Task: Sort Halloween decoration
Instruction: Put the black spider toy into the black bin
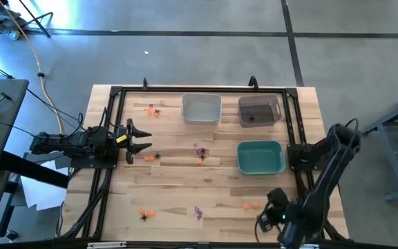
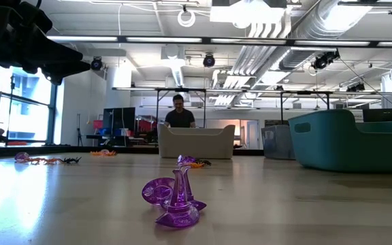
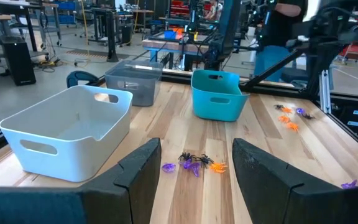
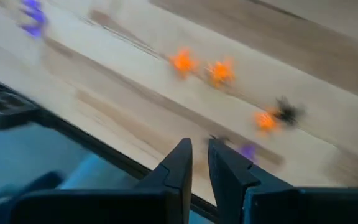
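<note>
The Halloween decoration lies scattered on the wooden table in small clusters: orange and black trinkets [image 1: 152, 109] at the far left, a mixed cluster [image 1: 199, 152] in the middle, orange ones [image 1: 251, 205] near the front right, and more [image 1: 145, 214] at the front left. My right gripper [image 1: 262, 223] hovers over the front right part of the table, pointing steeply down. A narrow gap shows between its fingers [image 4: 199, 155] with nothing in it, and orange, black and purple trinkets [image 4: 266, 119] lie below it. My left gripper [image 1: 140, 138] waits open at the table's left side, holding nothing.
A white bin [image 1: 201, 108] and a dark bin [image 1: 260, 111] stand at the far side, and a teal bin [image 1: 260, 157] to the right of the middle. A black frame [image 1: 296, 131] borders the table. A person [image 2: 180, 112] stands in the room beyond.
</note>
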You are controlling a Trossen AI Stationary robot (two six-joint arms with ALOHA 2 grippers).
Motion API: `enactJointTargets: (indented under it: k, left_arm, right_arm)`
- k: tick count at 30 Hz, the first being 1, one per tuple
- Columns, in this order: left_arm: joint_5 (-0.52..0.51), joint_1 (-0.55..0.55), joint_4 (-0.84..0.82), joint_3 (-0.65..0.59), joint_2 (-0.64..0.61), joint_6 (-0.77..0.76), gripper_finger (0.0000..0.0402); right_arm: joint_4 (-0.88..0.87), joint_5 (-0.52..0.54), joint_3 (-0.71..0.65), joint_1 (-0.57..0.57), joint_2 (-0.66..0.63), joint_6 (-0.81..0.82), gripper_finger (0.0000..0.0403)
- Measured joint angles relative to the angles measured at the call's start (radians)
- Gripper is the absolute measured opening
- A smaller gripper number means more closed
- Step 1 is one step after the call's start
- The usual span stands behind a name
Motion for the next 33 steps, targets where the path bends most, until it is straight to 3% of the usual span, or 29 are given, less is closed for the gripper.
enactJointTargets:
  k: [5, 10, 17, 26, 33]
  left_arm:
    - [0.000, 0.000, 0.000, 0.000, 0.000, 0.000, 0.0186]
    - [0.000, 0.000, 0.000, 0.000, 0.000, 0.000, 0.0186]
    - [0.000, 0.000, 0.000, 0.000, 0.000, 0.000, 0.0186]
    - [0.000, 0.000, 0.000, 0.000, 0.000, 0.000, 0.0186]
    - [0.000, 0.000, 0.000, 0.000, 0.000, 0.000, 0.0186]
  right_arm:
    - [-0.179, -0.044, 0.265, 0.005, 0.179, -0.008, 0.0048]
    - [-0.259, -0.117, 0.389, 0.011, 0.284, 0.009, 0.0048]
    - [-0.235, -0.216, 0.351, 0.019, 0.300, 0.044, 0.0049]
    - [-0.081, -0.255, 0.212, 0.011, 0.301, -0.015, 0.0049]
    - [-0.053, -0.187, 0.198, -0.011, 0.300, -0.101, 0.0073]
